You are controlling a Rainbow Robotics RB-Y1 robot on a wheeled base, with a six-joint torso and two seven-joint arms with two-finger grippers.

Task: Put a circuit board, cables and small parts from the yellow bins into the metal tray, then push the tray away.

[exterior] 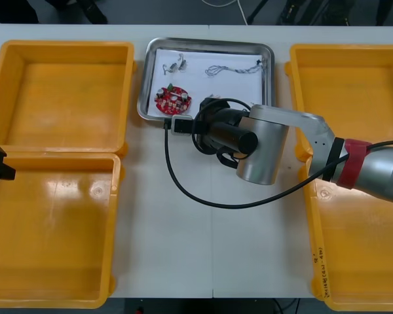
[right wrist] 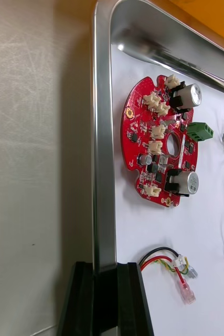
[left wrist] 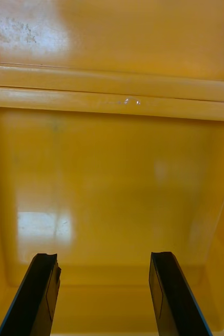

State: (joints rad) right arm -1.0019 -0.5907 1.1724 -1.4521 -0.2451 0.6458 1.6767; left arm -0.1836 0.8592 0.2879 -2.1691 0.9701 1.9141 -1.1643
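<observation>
The left end effector [left wrist: 104, 257] hangs with its fingers spread over a yellow bin [left wrist: 112, 178] at the left of the tabletop [exterior: 183, 248]. Farther out, the right end effector [right wrist: 105, 268] pinches the near rim of the metal tray [right wrist: 104, 157]. Just inside that rim lie a red and yellow cable [right wrist: 167, 260] and the circuit board [right wrist: 161, 142]. Beyond them are small metal parts [exterior: 177, 64] and a blue and white cable [exterior: 232, 69].

Steep overhead; close wrists; common tray [exterior: 208, 42]
</observation>
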